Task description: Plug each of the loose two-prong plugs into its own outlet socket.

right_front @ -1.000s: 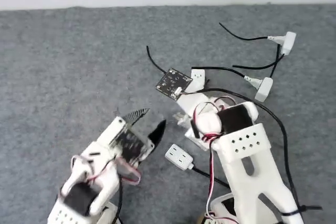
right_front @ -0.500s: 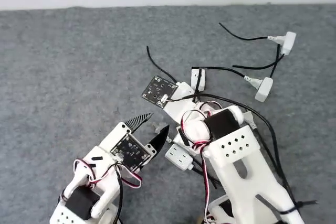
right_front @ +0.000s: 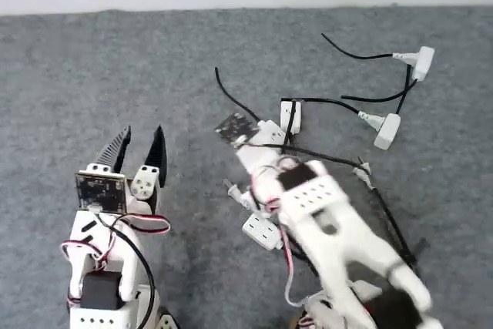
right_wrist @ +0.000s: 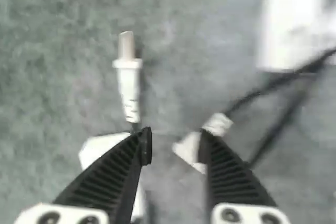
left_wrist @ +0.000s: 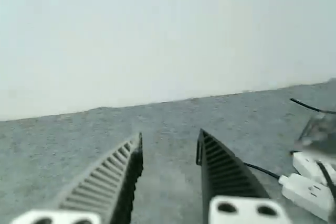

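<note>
Right, the left arm has swung off: a second ago the left end effector sat close by the socket in the middle of the worktop. Now it points toward the far edge, well apart from everything, fingers spread and empty. Meanwhile the right arm has twisted over toward the plug, which lies loose on the grey surface near that socket, prongs pointing away from the right end effector. Its fingers stand apart with nothing clamped. The plug's tail runs in by one fingertip, and a second white cord end lies by the other. I read this as the left arm clearing the space so the right can take the plug. Nothing is plugged into this socket yet, so the grasp is the step in hand, and I'd want the fingers centred on the plug body before closing
</note>
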Controlling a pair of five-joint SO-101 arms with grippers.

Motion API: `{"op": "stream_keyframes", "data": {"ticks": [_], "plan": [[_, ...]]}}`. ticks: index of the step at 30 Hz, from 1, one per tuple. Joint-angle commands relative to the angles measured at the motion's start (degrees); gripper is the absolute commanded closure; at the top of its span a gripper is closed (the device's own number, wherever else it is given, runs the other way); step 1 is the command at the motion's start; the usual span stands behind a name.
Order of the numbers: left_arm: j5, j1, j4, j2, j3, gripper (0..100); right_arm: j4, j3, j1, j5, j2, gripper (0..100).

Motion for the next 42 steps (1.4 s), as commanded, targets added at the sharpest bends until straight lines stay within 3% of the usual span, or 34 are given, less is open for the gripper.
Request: {"op": "stream_keyframes", "data": {"ticks": [1,6,8,19,22,24,28,35,42], "plan": [[0.7,-1.67,-1.85,0.35,-0.48,83,-1.45,-8.44,-3.12,-1.85,10.33,81.1],[1.14,-6.07,-3.6,0.35,-0.48,83,1.54,-17.93,-4.18,-1.32,22.99,86.1],[1.14,-6.24,-3.69,0.35,-0.4,83,5.41,-21.98,-4.18,-1.32,25.1,87.1],[0.88,-5.98,-3.87,0.35,-0.22,83,6.29,-28.66,-6.02,-1.32,32.4,87.9],[0.88,-5.98,-3.87,0.35,-0.22,83,7.08,-28.22,-6.29,-0.79,32.66,99.8],[0.88,-5.63,-3.87,0.35,-0.22,83,8.04,-28.22,-6.29,1.05,32.66,98.2],[-0.62,-1.93,-3.43,0.44,0.48,83,9.54,-28.4,-4.97,2.11,32.22,99.0],[-4.92,5.01,-1.14,0.0,0.75,83,21.58,-32.0,3.91,10.99,20.09,98.9],[-12.48,16.35,7.03,0.0,-3.3,83,28.26,-31.03,1.98,13.71,5.14,98.9]]}}
